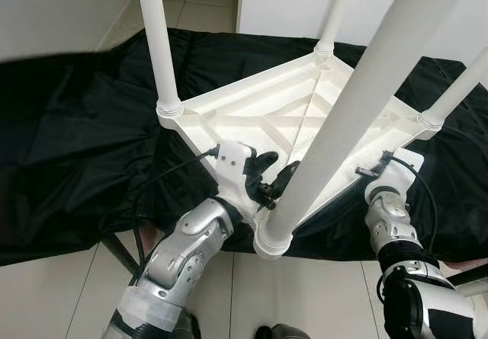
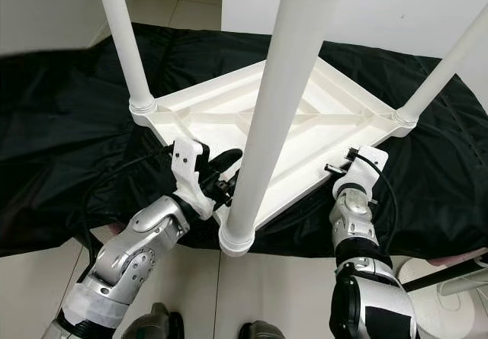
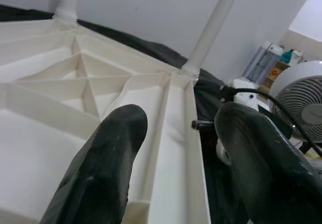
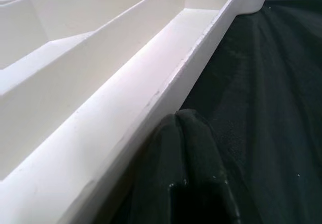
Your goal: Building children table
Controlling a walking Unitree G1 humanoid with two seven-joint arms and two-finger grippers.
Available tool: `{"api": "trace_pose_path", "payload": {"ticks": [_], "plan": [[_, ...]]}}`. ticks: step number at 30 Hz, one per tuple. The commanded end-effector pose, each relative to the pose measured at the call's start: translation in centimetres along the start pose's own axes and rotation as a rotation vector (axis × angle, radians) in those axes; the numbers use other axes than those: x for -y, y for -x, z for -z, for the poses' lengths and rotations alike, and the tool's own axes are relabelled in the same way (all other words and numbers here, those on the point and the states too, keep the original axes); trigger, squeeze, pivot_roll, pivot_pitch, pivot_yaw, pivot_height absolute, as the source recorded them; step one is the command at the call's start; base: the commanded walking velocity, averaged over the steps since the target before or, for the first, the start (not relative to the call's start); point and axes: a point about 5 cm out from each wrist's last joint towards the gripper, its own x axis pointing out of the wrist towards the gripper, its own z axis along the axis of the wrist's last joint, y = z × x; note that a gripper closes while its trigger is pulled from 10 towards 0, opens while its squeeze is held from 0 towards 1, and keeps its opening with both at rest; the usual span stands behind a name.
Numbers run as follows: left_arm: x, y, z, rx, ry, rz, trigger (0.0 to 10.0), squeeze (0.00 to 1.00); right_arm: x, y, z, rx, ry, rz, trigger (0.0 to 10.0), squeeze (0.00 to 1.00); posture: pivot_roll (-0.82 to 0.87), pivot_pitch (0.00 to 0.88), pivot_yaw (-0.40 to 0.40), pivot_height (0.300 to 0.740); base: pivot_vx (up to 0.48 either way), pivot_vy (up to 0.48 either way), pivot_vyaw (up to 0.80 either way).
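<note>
A white plastic children table [image 1: 267,118] lies upside down on a black cloth [image 1: 76,126], its ribbed underside facing up. Its white legs stand upward from the corners, the nearest leg [image 1: 343,126] rising toward me. My left gripper [image 1: 274,170] is at the near corner beside that leg, open, with nothing between its black fingers [image 3: 100,173]. My right gripper [image 4: 182,121] is shut, its tips pressed low against the outside of the rim on the right front side. There its wrist [image 1: 390,173] sits just below the edge.
The black cloth spreads wide over a low surface, and its front edge drops to the tiled floor [image 1: 305,293] by my feet. A white wall [image 1: 290,4] stands behind. A fan [image 3: 302,98] and some bottles [image 3: 271,58] are off to the right.
</note>
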Motion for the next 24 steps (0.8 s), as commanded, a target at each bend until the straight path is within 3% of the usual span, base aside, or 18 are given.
{"api": "trace_pose_path", "payload": {"ticks": [1,14,24], "plan": [[2.4,0.0,-0.2,-0.005,0.007,0.323,10.0,0.0,-0.4,-0.2,-0.3,0.021,0.034,-0.075,10.0,0.0,0.03,0.101,-0.043,0.74,0.0,0.0,0.0],[4.0,0.5,-1.0,-0.006,0.019,0.391,10.0,0.0,-2.4,-1.0,-2.0,0.026,0.078,-0.363,10.0,0.0,0.05,0.1,-0.041,0.74,0.0,0.0,0.0],[4.3,0.7,-1.5,-0.018,0.006,0.407,10.0,0.0,-3.7,-1.2,-3.4,0.068,0.074,-0.475,10.0,0.0,0.05,0.097,-0.03,0.74,0.0,0.0,0.0]]}}
